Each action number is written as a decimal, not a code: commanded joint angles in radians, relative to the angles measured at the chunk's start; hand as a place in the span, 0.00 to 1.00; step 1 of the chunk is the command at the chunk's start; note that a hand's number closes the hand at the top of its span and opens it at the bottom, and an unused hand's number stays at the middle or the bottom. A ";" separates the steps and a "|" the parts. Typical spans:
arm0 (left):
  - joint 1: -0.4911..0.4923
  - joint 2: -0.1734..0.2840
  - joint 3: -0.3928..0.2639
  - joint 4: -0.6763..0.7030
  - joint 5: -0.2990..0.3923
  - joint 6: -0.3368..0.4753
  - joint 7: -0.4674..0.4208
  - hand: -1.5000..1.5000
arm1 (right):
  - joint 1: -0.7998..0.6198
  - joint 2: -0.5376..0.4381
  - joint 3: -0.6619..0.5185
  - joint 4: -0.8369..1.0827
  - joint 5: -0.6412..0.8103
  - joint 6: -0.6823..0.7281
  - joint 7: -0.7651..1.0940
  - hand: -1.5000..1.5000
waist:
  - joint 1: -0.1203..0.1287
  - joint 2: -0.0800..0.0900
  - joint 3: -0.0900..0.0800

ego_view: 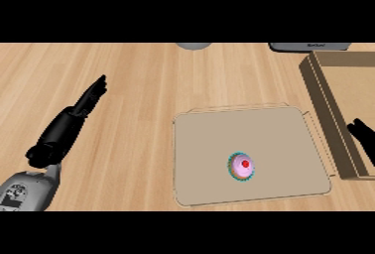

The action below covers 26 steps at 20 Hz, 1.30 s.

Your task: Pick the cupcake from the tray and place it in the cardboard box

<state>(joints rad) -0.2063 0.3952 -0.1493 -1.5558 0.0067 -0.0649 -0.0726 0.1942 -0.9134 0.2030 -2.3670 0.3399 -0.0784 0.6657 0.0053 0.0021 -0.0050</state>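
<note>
Nearest, at the lower left, the grey forearm [28, 191] of the left arm comes in from the near edge, and its black left hand [67, 126] stretches away across the bare wood of the table [132, 79]. The fingers lie straight and together, pointing far and slightly right, and they hold nothing. The hand is well apart from everything else on the table.

To the right of it, in the near middle, lies the tray [219, 134] (a flat tan sheet with a thin raised rim). The cupcake [242, 166] stands on the tray, just left of the tray's middle and toward its near side. It has pink frosting, a red dot on top and a teal wrapper edge. Nothing touches it.

At the right edge, level with the middle of the tray, only a few black fingertips of the right hand [364, 136] show. They are close together and point far and to the left, and they hold nothing. They sit in front of the near part of the cardboard box [327, 106].

The box runs along the right side from near to far, just beside the tray's right edge, with its brown walls standing up and its top open.

At the far edge, a grey rounded object [193, 45] shows in the middle, cut off by the view, and a dark flat object [309, 47] sits far right, just beyond the box.
</note>
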 commanded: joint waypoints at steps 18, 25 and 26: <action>-0.073 -0.048 0.006 0.077 -0.027 -0.016 0.001 0.50 | -0.624 0.314 0.505 0.172 -0.036 0.342 0.783 0.00 | 0.015 -0.001 0.000; 0.012 -0.017 0.030 0.018 -0.015 -0.036 -0.014 0.50 | -0.699 0.373 0.535 0.342 0.043 0.345 0.795 0.00 | 0.018 -0.005 0.001; -0.024 -0.027 0.030 0.058 -0.021 -0.039 -0.026 0.50 | -0.717 0.418 0.558 0.351 0.068 0.337 0.809 0.00 | 0.007 -0.003 0.001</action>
<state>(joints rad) -0.2355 0.3714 -0.1269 -1.5212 -0.0062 -0.1030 -0.0730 -0.4530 -0.5853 0.7136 -2.0702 0.3561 0.1948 1.2261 0.0197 -0.0018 -0.0038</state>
